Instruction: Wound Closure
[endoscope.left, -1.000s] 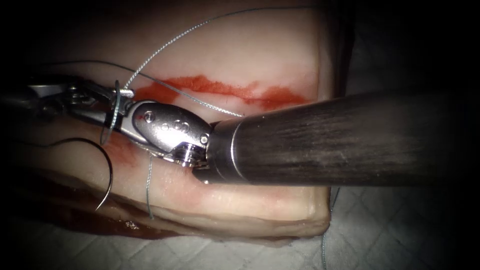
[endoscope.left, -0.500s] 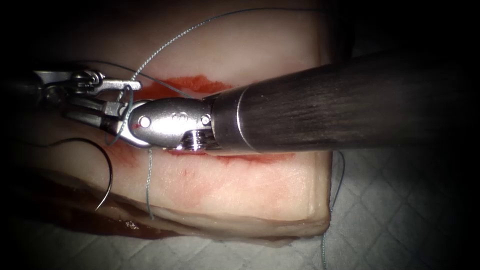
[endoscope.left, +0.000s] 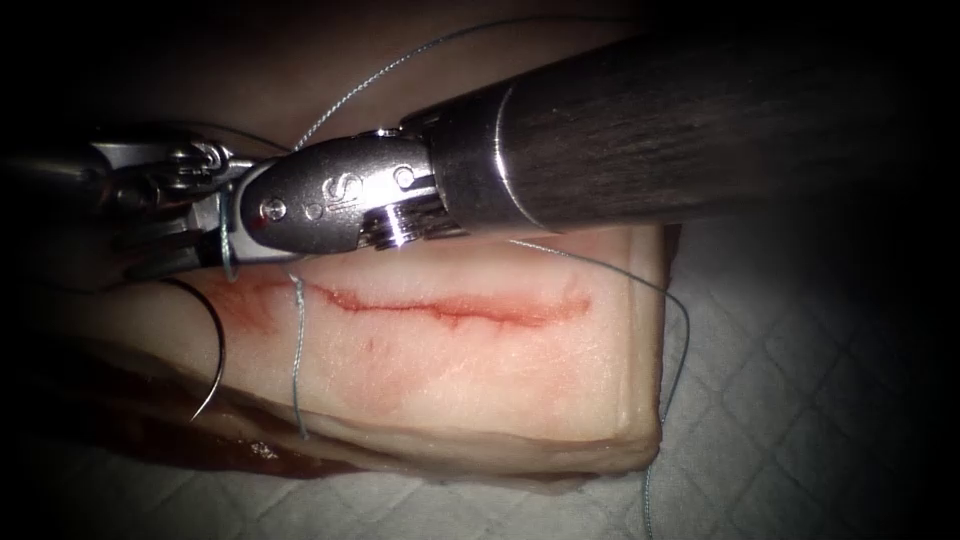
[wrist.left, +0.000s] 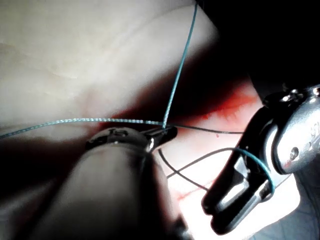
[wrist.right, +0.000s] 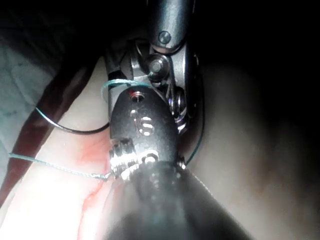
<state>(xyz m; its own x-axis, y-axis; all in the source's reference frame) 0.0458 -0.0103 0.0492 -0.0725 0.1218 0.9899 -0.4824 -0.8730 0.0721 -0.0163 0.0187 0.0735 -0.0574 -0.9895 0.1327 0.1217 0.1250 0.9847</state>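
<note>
Two tools meet at the left end of the cut (endoscope.left: 455, 308): the left tool (wrist.left: 162, 134) has its jaws closed on the thread (wrist.left: 176, 85), while the right tool (wrist.left: 240, 192) stands just beside it with jaws parted and a loop of thread around them, gripping nothing. The needle (endoscope.left: 212, 345) lies free on the tissue (endoscope.left: 480, 380), left of the cut and below both tools, nearer the right one, its curve running down to a tip at the front edge. It is thin, dark and not in the tissue.
</note>
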